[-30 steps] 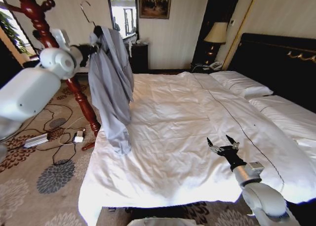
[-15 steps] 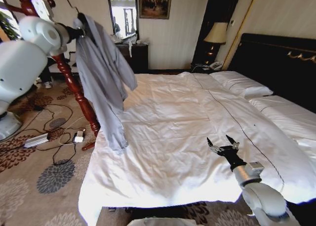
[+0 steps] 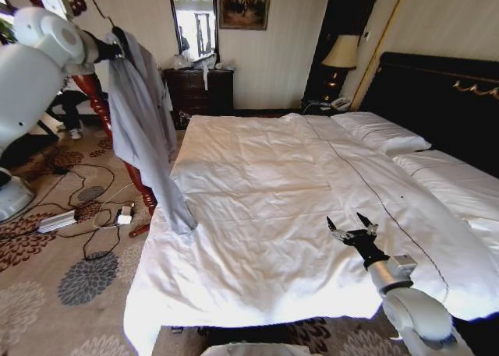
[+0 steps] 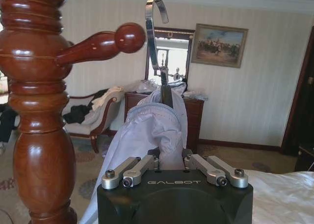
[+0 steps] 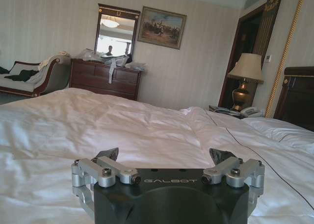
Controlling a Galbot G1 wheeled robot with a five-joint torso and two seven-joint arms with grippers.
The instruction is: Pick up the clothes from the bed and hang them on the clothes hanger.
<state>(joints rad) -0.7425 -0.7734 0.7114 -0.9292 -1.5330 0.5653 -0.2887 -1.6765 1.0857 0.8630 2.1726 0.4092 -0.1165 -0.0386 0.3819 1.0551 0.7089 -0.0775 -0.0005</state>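
Observation:
The clothes, a light grey shirt (image 3: 140, 122), hang on the black clothes hanger (image 4: 166, 94), and the hanger's silvery hook (image 4: 154, 18) points up. My left gripper (image 3: 115, 49) is raised at the far left and shut on the hanger through the shirt's collar (image 4: 157, 128). The hook is close beside a peg (image 4: 105, 41) of the wooden coat stand (image 4: 39, 136) without touching it. The shirt's lower end (image 3: 183, 220) rests on the left edge of the bed (image 3: 296, 200). My right gripper (image 3: 351, 230) rests open over the duvet toward the bed's near side, with nothing between its fingers (image 5: 108, 154).
The coat stand's post (image 3: 140, 185) stands on the carpet by the bed's left side. Cables and a power strip (image 3: 58, 220) lie on the floor there. A dark dresser (image 3: 199, 91) and a lamp (image 3: 341, 52) are at the far wall, and the black headboard (image 3: 437, 91) is at the right.
My left arm has swung the hanger and shirt leftward and up, off the bed and toward the coat stand. The right arm has stayed still.

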